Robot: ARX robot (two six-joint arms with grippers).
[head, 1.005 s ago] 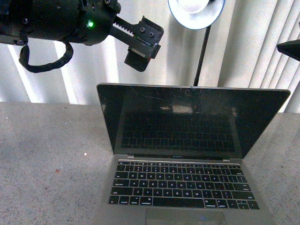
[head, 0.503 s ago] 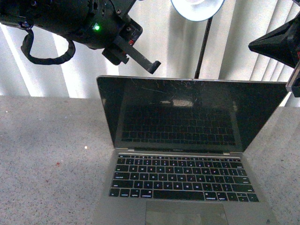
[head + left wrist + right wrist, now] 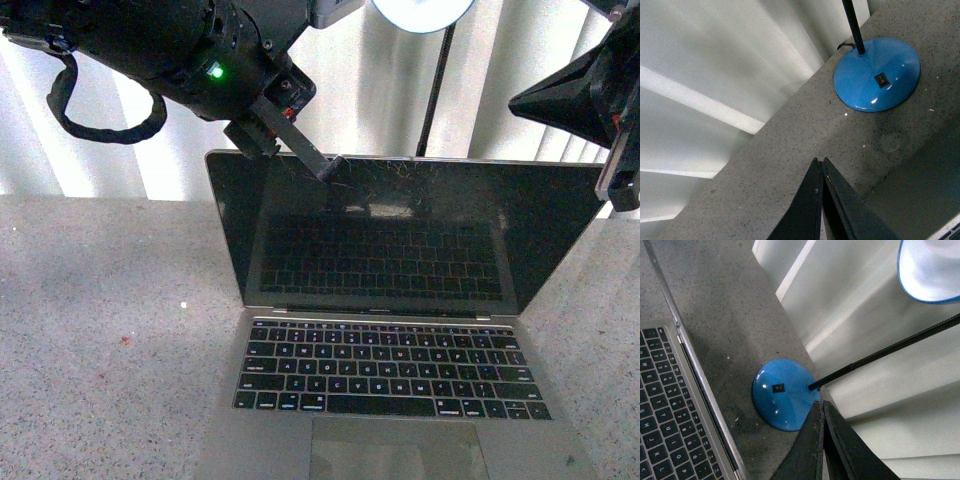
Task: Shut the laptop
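The slim silver-grey laptop with black keys [image 3: 400,330] sits open on the grey speckled stone-look tabletop [image 3: 100,330], right in the middle of the front view, keyboard and trackpad toward the camera and the scratched glossy black screen standing up, leaning forward. Up top, the black left gripper [image 3: 331,167] reaches down from the upper left, a green light glowing on its arm, and its tip sits at the top edge of the lid, left of centre; whether it actually touches, I cannot tell. The left wrist view shows its two dark fingers [image 3: 812,200] pressed together into a single point, nothing between them. Over on the right, the black right gripper [image 3: 522,100] hangs above the lid's right corner, apart from it, and its fingers [image 3: 812,440] are likewise pressed together and empty. Behind the laptop stands a lamp with a glossy blue round base [image 3: 782,395], a thin black stem [image 3: 432,85] and a white shade [image 3: 420,12], in front of white vertical blinds [image 3: 540,70].
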